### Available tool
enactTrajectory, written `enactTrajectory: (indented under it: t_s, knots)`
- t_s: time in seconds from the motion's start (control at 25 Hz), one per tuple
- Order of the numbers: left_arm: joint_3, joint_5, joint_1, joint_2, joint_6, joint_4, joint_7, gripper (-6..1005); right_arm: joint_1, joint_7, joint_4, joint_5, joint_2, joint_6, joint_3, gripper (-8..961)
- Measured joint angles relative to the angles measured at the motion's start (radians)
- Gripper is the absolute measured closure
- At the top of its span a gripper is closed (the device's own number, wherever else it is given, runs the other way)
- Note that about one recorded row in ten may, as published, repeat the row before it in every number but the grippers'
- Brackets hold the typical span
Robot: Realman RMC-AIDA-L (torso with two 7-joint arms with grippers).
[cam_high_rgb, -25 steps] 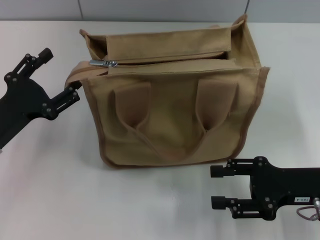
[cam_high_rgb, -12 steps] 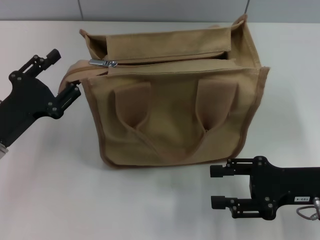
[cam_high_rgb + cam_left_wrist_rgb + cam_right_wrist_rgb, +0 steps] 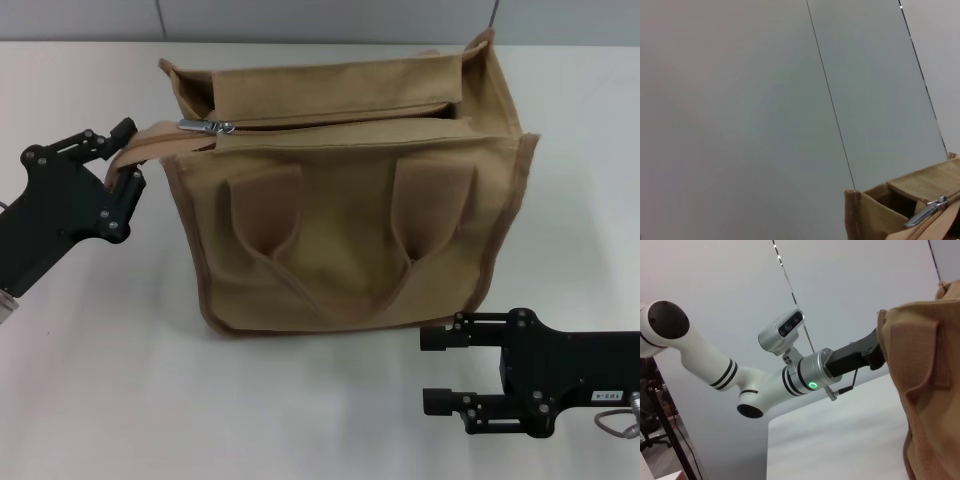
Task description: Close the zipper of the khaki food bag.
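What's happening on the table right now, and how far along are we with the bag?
The left gripper is at the left end of the khaki food bag, its fingers either side of the tan fabric tail of the zipper. The silver slider sits at that left end, and the track to its right looks open, so the zipper is not yet closed. The right gripper is open, just above the table in front of the bag, touching nothing.
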Motion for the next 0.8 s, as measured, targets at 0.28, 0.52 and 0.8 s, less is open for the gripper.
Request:
enactTrajectory:
  t_s: [0.28, 0.52, 0.8]
  knots:
    - [-0.007, -0.009, -0.006, -0.002, 0.001, -0.014, 0.0, 977, -0.004, 0.007, 0.003, 0.041, 0.0, -0.017, 0.001, 297]
    - [-0.008, -0.022, -0.013, -0.005, 0.014, -0.022, 0.0, 977, -0.007, 0.065, 0.001, 0.172, -0.003, -0.147, 0.0, 298]
    - [-0.009, -0.024, -0.017, -0.005, 0.04, -0.026, 0.0, 976, 0.077, 0.449, -0.072, 0.346, -0.015, -0.22, -0.004, 299]
